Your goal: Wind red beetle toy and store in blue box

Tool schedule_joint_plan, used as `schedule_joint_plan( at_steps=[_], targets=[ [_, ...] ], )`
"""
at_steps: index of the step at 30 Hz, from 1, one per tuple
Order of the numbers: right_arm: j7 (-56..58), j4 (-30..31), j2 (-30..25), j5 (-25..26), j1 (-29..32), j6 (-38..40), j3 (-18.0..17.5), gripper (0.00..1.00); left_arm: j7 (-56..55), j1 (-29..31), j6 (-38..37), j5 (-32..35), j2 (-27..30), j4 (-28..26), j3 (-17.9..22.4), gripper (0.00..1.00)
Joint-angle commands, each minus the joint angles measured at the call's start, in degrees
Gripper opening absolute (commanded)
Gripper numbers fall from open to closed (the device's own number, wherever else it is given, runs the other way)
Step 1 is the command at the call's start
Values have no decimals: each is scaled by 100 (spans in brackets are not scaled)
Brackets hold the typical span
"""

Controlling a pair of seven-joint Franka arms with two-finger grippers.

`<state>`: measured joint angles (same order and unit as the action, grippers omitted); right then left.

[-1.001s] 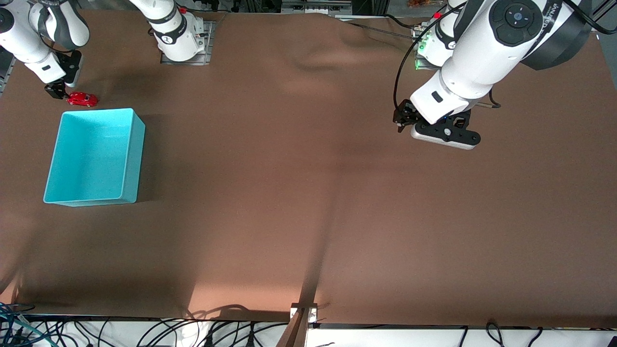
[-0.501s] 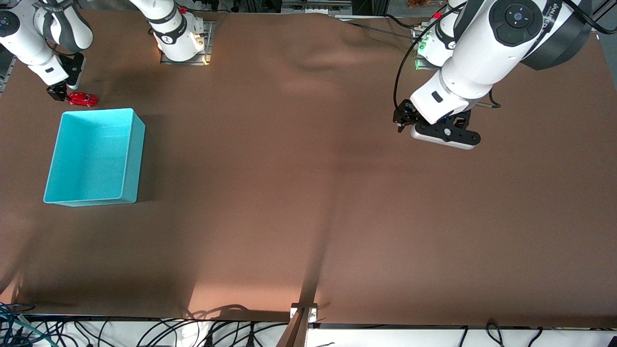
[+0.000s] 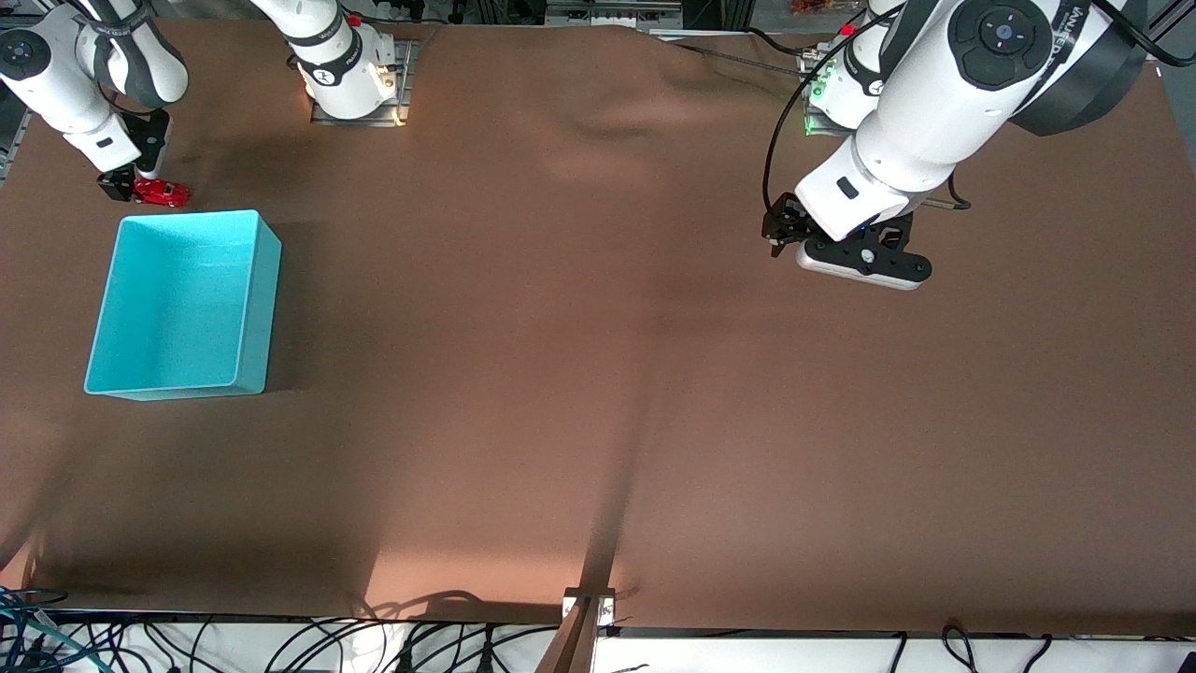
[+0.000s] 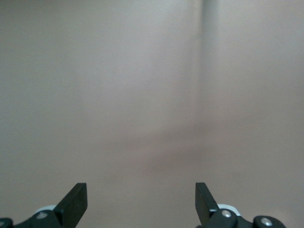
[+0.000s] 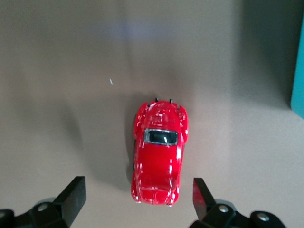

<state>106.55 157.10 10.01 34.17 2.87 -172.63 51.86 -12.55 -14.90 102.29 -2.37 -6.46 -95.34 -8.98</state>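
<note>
The red beetle toy (image 3: 166, 193) stands on the brown table, just farther from the front camera than the blue box (image 3: 264, 308). My right gripper (image 3: 120, 183) is low at the toy's end, open. In the right wrist view one end of the toy (image 5: 159, 154) lies between the spread fingertips (image 5: 73, 194) of the right gripper (image 5: 137, 202), touching neither. A corner of the blue box (image 5: 298, 80) shows at the edge. My left gripper (image 3: 780, 229) waits open over bare table at the left arm's end; the left wrist view shows the left gripper (image 4: 141, 204) holding nothing.
The blue box is open-topped with nothing in it. A brown cloth (image 3: 598, 374) covers the table, slightly wrinkled between the two arm bases. Cables hang along the table's edge nearest the front camera.
The right arm has shifted slightly toward the toy, bringing its open fingers around the toy's end. The toy, box and left arm have not moved.
</note>
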Motion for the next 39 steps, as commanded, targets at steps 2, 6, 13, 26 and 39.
schedule_joint_plan(
  at_steps=[2, 6, 13, 26, 39],
  targets=[
    [-3, 49, 186, -156, 3, -298, -44, 100, 218, 110, -86, -158, -57, 156, -16, 100],
    [-3, 49, 221, -156, 12, -315, -79, 100, 209, 110, -86, -158, -57, 156, -16, 100],
    [-12, 49, 370, -173, 117, -491, -210, 100, 209, 110, -86, -158, -57, 156, -16, 100],
    [-152, 49, 493, -173, 240, -667, -448, 70, 209, 110, -86, -158, -57, 156, -25, 100],
    [-196, 49, 388, -182, 240, -632, -492, 1, 209, 110, -86, -158, -57, 156, -25, 100]
  ],
)
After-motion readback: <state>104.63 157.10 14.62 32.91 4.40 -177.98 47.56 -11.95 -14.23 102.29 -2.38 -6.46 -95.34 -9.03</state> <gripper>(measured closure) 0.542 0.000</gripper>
